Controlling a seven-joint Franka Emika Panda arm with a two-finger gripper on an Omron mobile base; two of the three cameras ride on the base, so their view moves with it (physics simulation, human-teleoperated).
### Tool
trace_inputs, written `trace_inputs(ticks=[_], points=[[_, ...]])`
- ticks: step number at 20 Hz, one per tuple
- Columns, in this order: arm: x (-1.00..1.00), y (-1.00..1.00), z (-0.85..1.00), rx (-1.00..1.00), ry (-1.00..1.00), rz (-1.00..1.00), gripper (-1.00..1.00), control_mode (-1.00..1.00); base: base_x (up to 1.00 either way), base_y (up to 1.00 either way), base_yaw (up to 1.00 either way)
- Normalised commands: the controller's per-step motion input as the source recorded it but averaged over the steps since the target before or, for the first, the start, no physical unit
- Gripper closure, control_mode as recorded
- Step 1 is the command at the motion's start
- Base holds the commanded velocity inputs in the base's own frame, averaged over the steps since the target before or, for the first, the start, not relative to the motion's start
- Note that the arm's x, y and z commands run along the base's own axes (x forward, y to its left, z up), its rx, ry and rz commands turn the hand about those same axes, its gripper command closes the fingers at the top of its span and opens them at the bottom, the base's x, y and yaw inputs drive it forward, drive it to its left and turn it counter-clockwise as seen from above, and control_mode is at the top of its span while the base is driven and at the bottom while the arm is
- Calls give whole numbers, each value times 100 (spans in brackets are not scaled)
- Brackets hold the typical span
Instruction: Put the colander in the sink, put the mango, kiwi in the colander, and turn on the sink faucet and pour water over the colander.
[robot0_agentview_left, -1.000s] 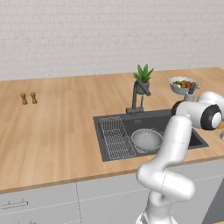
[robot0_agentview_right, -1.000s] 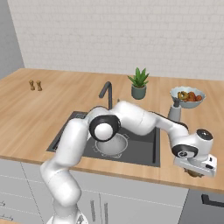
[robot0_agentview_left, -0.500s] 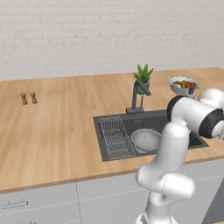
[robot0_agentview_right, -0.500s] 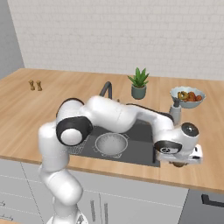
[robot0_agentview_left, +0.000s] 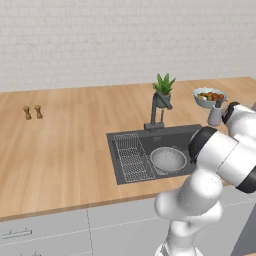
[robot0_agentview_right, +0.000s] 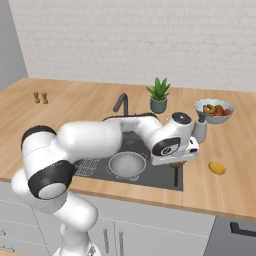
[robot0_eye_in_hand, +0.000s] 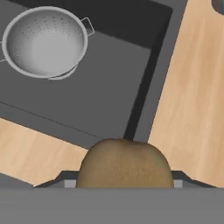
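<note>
One colander (robot0_agentview_right: 126, 164), one mango (robot0_agentview_right: 216, 168) — one kiwi (robot0_eye_in_hand: 125, 163).

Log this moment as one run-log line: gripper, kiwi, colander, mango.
gripper: shut on kiwi, above sink's right edge | colander: in sink, empty | mango: on counter, right of sink | faucet: no water visible

The colander (robot0_eye_in_hand: 44, 43) is shiny perforated metal, set against the sink's (robot0_eye_in_hand: 109, 96) matt dark grey. The kiwi (robot0_eye_in_hand: 124, 164) looks dull and finely fuzzy; the counter (robot0_eye_in_hand: 192, 87) is smooth pale wood.
</note>
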Motion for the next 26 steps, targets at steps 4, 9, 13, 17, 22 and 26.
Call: trace_inputs(ticks=[4, 9, 13, 17, 22, 26], points=[[72, 48, 11, 4, 16, 28, 100, -100, 0, 0, 0], [46, 63, -1, 2, 1, 19, 100, -100, 0, 0, 0], [12, 60, -1, 2, -15, 14, 100, -100, 0, 0, 0], [-3, 68, -12, 2, -29, 15, 100, -100, 0, 0, 0], [16, 58, -14, 5, -15, 15, 100, -100, 0, 0, 0], [37, 18, -30, 11, 0, 16, 100, -100, 0, 0, 0]])
